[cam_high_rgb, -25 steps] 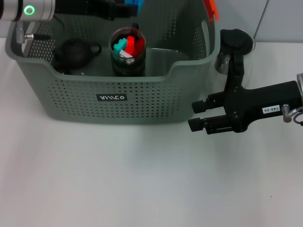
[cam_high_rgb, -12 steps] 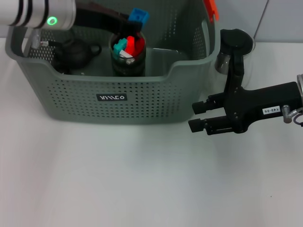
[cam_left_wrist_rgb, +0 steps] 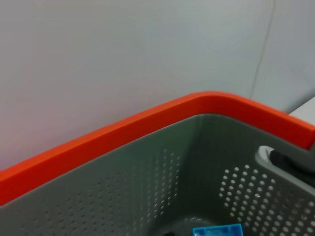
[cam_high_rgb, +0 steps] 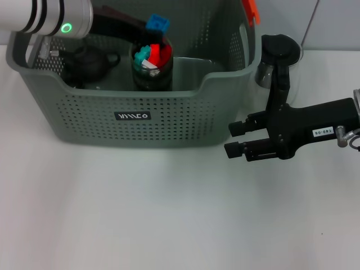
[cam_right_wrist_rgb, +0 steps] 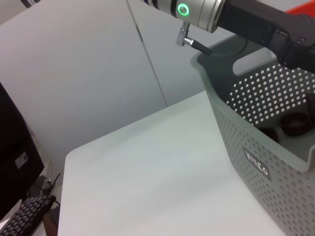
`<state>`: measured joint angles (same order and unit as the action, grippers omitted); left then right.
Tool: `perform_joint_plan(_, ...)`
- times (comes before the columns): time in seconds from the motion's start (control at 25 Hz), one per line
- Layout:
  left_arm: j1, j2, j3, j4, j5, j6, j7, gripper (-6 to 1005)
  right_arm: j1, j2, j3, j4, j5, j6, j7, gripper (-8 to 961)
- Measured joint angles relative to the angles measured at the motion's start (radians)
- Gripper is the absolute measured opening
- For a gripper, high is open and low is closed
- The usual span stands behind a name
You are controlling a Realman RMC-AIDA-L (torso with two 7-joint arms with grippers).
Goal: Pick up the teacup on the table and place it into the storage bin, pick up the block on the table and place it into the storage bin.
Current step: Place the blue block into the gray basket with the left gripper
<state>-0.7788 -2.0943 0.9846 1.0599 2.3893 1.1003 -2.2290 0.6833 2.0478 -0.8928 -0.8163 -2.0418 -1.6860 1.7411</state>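
Since half a second ago the left arm has slid a little toward the robot's left and lowered, so the small bright blue plastic block (cam_high_rgb: 157,23) now sits lower over the large grey perforated plastic storage bin (cam_high_rgb: 135,121), just above the dark glass jar (cam_high_rgb: 152,70) of red and teal pieces. Clamped on that blue block, the left pincer (cam_high_rgb: 152,27) reaches in from the bin's left rear corner, its silver wrist with a green light above the rim. In the left wrist view only the block's top edge (cam_left_wrist_rgb: 218,230) shows, low inside the bin under the orange rim strip (cam_left_wrist_rgb: 147,123). A small dark round teapot-shaped cup (cam_high_rgb: 89,63) rests on the bin floor at the left, beside the jar. The right pincer (cam_high_rgb: 236,138) hovers over the white counter (cam_high_rgb: 169,214) just off the bin's right front corner, its two black fingers a little apart with nothing between them. Behind it a dark round-topped glass vessel (cam_high_rgb: 278,53) stands on the counter.
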Motion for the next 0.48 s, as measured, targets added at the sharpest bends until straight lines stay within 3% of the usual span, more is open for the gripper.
perform_joint_plan(0.48,0.005,0.002,-0.002,-0.001,0.019,-0.005,-0.034,404,-0.004,0.002,0.0,0.001,0.0,-0.001,0.0,610)
